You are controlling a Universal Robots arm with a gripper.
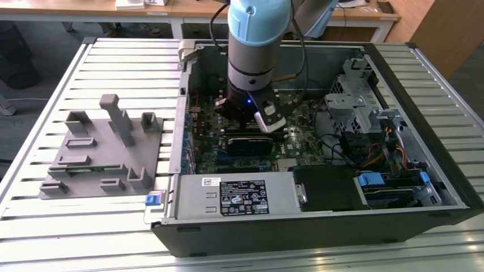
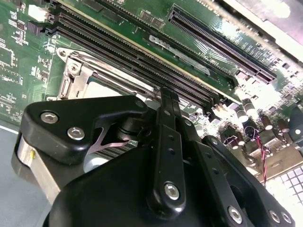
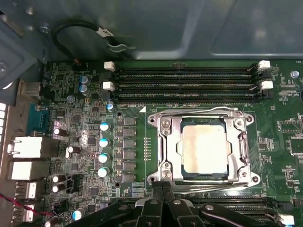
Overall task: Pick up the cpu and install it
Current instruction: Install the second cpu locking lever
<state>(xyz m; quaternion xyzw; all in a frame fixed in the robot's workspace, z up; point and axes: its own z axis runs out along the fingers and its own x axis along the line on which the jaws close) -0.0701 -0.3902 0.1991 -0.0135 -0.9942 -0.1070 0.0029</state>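
Gripper (image 3: 163,189) narrow, fingers together, empty, just beside socket frame (image 3: 161,142) edge. Cpu (image 3: 204,147) seated inside socket, uncovered in first wrist view; hidden behind arm (image 1: 257,45) in exterior view.

Slatted metal table (image 1: 113,62) carries two things: open computer case (image 1: 318,226) lying on its side toward the exterior view's right, grey fixture (image 1: 98,150) flat on the slats just beside it toward the exterior view's left, a small gap between them.
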